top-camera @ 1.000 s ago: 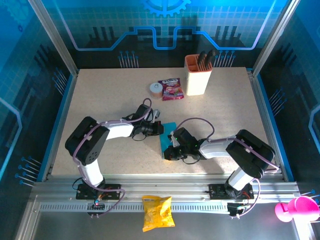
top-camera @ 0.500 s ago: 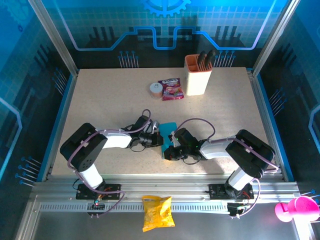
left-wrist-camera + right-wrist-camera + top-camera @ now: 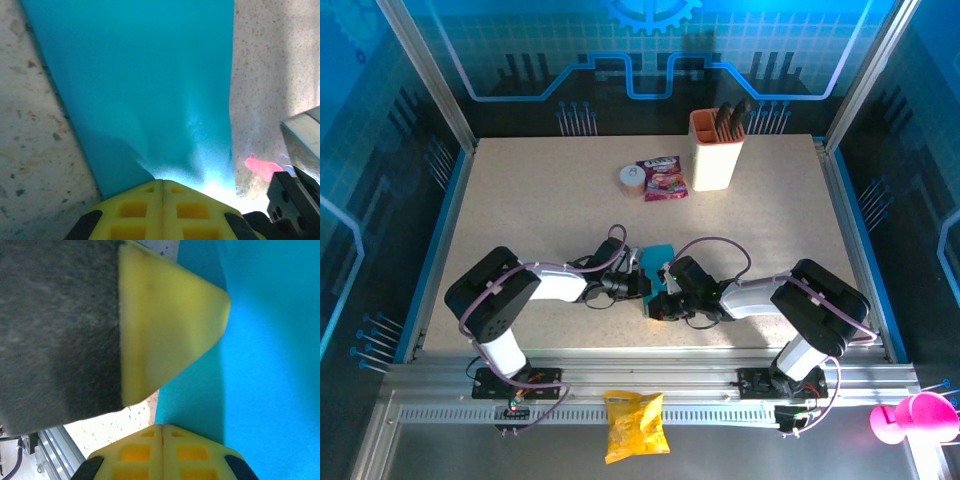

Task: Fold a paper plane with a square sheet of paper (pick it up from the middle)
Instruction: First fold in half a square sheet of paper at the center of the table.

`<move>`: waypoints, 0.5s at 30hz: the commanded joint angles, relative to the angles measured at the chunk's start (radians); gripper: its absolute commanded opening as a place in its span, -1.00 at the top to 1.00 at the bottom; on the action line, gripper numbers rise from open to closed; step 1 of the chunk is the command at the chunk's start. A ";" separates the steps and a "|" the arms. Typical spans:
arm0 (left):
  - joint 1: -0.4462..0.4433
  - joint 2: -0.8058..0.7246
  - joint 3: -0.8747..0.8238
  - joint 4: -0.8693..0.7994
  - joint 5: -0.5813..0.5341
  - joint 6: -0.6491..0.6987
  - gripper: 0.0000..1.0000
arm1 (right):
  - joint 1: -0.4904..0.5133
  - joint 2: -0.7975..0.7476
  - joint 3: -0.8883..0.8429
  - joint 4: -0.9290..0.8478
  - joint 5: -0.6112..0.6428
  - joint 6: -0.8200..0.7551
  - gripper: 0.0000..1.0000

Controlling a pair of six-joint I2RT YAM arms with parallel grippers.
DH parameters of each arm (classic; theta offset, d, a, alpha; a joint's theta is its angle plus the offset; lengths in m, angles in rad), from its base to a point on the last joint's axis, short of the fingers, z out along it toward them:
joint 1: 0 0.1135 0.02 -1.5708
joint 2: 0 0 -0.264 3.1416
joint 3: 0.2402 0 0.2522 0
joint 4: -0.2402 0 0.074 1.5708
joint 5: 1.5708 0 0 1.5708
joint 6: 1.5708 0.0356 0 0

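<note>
Gripping, left: your left gripper (image 3: 162, 187) has its yellow pads pressed together with the seam closed. The tips meet the near edge of the sheet, and you cannot tell whether any paper is caught between them.
Gripping, right: your right gripper (image 3: 162, 432) is also closed, pad against pad, with its tips low over the paper close to the sheet's edge. You cannot tell whether it pinches the paper.
Tip to tip: from the right wrist you see the left gripper's pointed yellow fingertip just ahead of the right one's tips, lying across the line where paper meets table.
Paper: the square sheet of paper (image 3: 150, 85) lies on the table (image 3: 30, 150) between your two grippers. It is bright cyan and plain, and it buckles into a soft ridge right at the left tips. From above, a small corner of it shows past the wrists.
Arms: both forearms reach inward, low over the speckled beige surface, and meet near the middle of its front half.
Far side: a beige holder cup (image 3: 715, 160) stands upright with dark handles sticking out of its orange mouth.
Packet: a pink-red snack packet (image 3: 663, 179) lies flat just left of the cup. Its lettering is too small for you to read.
Roll: a small tape roll (image 3: 632, 178) sits just beside the packet's left edge.
Front rail: a yellow crinkled snack bag (image 3: 634, 425) lies on the metal shelf between the two bases, its print unreadable.
Corner: a pink plastic object (image 3: 910, 415) sits at the near right, off the table.
</note>
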 commanded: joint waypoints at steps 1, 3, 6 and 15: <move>-0.006 0.030 0.023 -0.038 -0.046 -0.001 1.00 | -0.009 0.062 -0.026 -0.141 0.056 -0.008 1.00; -0.006 0.040 0.050 -0.086 -0.070 0.013 1.00 | -0.008 0.072 -0.016 -0.165 0.058 -0.017 1.00; -0.004 0.050 0.088 -0.143 -0.098 0.030 1.00 | -0.008 0.081 -0.009 -0.191 0.058 -0.031 1.00; 0.026 0.074 0.163 -0.220 -0.111 0.077 1.00 | -0.009 0.124 -0.009 -0.244 0.067 -0.045 1.00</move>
